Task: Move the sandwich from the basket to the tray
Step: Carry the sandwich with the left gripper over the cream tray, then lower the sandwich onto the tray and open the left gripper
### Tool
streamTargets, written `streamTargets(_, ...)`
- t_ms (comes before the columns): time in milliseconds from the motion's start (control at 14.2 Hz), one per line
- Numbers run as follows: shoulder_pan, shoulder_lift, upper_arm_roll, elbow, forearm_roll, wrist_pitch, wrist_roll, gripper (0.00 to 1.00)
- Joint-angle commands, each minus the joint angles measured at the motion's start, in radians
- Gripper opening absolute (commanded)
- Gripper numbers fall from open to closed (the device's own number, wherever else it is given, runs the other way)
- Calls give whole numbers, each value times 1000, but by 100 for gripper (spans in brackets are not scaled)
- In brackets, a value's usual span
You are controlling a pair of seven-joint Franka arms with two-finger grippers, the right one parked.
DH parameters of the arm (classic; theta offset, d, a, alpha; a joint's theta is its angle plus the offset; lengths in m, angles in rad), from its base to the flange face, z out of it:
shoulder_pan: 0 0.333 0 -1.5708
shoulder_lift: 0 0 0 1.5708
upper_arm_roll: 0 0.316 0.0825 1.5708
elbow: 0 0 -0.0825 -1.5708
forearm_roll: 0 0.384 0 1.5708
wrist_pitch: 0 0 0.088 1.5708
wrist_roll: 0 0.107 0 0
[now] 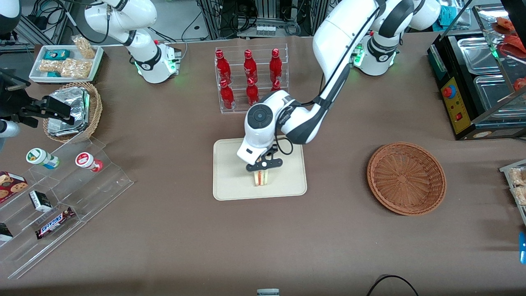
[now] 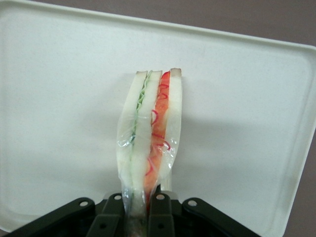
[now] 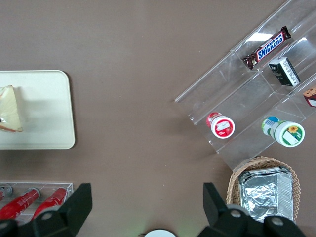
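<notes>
The left arm's black two-finger hand hangs over the large flat cream-beige rectangular tray in the middle of the brown table, its fingers pinching the small triangular clear-wrapped sandwich of white bread by one end. In the left wrist view the sandwich stands on edge between the fingers, the white slices showing a green layer on one side and an orange-red layer on the other, with the pale tray floor spread under it. Whether its lower edge touches the tray or hangs just above it cannot be told. The right wrist view catches the wedge from the side over the tray. The wide, shallow round basket of reddish-brown woven wicker sits well apart from the tray, toward the working arm's end of the table, with nothing in it. A clear acrylic rack of red bottles stands farther from the front camera than the tray. Toward the parked arm's end are a deeper tan wicker basket holding foil-wrapped packets and a stepped clear display stand of snacks.
</notes>
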Motion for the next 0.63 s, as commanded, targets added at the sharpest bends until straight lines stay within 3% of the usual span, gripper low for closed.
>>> streamTargets(0,-27,27,16,36,18,-5,-26,0)
streamTargets(140,-27,44,16,36,18,0,-29,5)
streamTargets(211,-27,44,16,36,17,3,-31,17)
streamTargets(281,-27,42,16,36,15,4,-44,80)
streamTargets(351,-27,35,16,34,18,4,-57,100)
streamTargets(561,-27,-36,22,29,23,-52,-60,100)
